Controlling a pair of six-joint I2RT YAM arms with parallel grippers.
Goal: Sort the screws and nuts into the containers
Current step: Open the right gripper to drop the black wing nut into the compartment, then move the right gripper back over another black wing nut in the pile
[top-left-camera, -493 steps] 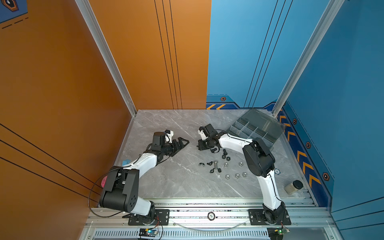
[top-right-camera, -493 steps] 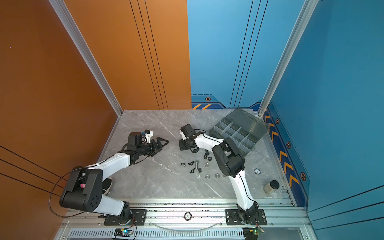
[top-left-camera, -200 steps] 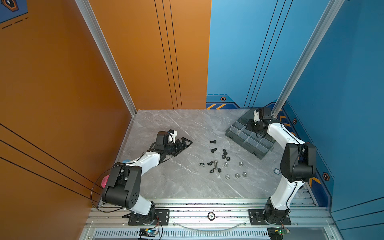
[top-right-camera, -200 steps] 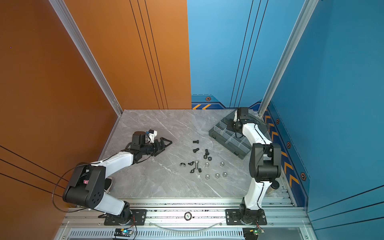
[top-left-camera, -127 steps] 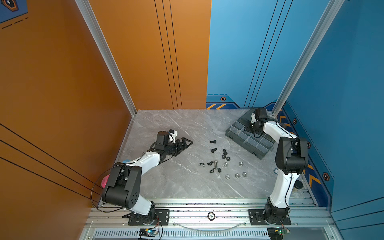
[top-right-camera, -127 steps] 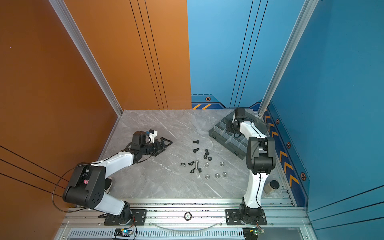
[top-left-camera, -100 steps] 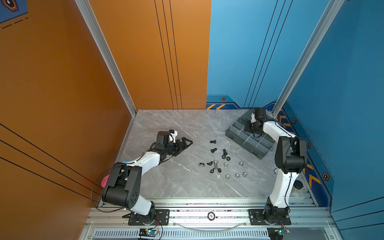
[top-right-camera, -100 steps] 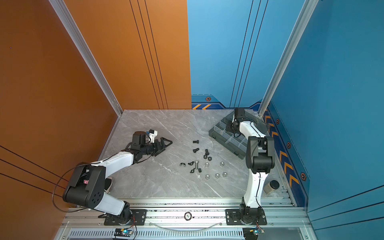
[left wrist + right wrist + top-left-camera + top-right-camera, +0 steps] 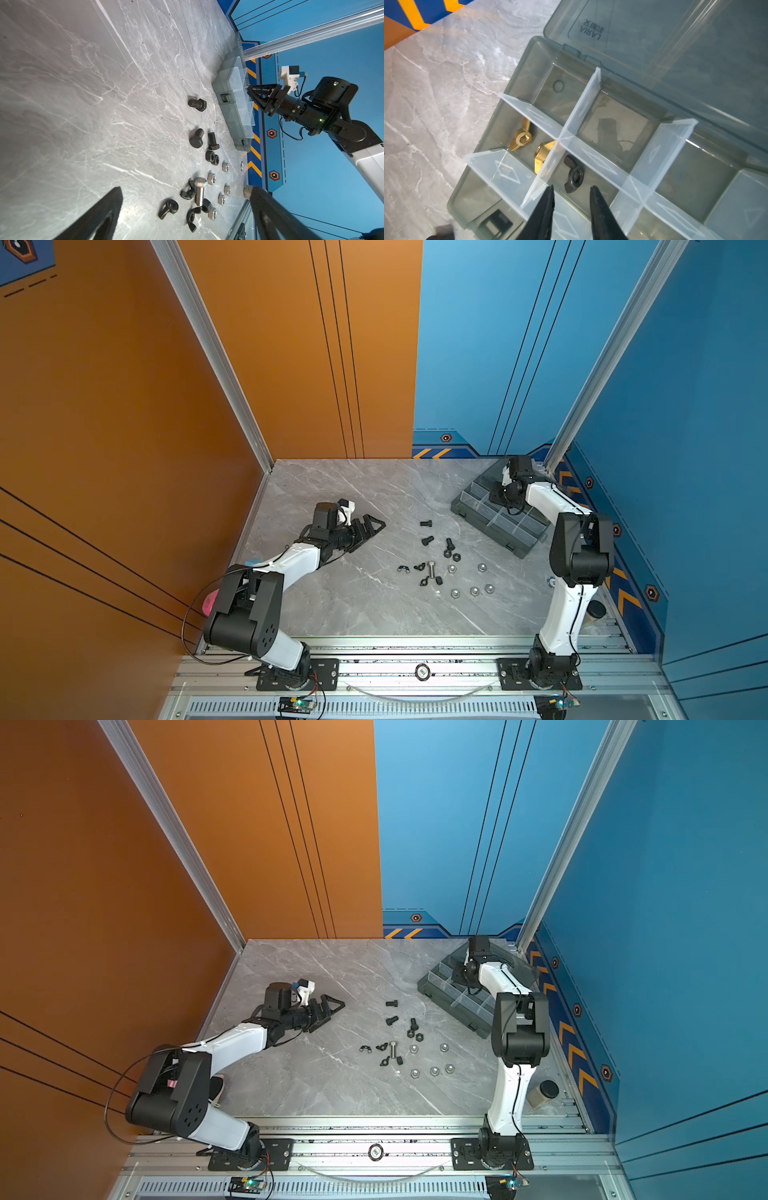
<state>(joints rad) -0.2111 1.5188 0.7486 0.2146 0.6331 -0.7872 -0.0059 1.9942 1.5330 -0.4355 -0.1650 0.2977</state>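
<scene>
The containers are compartments of a smoky-grey organiser box (image 9: 461,508) (image 9: 428,984) at the back right, its lid open. My right gripper (image 9: 572,188) (image 9: 496,495) hovers over it, open with nothing between the fingers. Just below the tips a black wing nut (image 9: 574,175) lies in one compartment. Two brass wing nuts (image 9: 521,138) lie in the neighbouring one. Loose on the table are black screws (image 9: 427,540), a silver screw (image 9: 432,569), silver hex nuts (image 9: 473,591) and black wing nuts (image 9: 402,569). My left gripper (image 9: 365,526) (image 9: 186,188) rests open, left of that pile.
A small capped jar (image 9: 596,610) stands at the front right corner behind the right arm. A small ring-shaped part (image 9: 552,581) lies near the right wall. Orange and blue walls close in the marble table, and an aluminium rail (image 9: 415,647) runs along its front.
The right arm swung from the middle of the table to the box, and its jaws have now parted there. The left arm has barely moved.
</scene>
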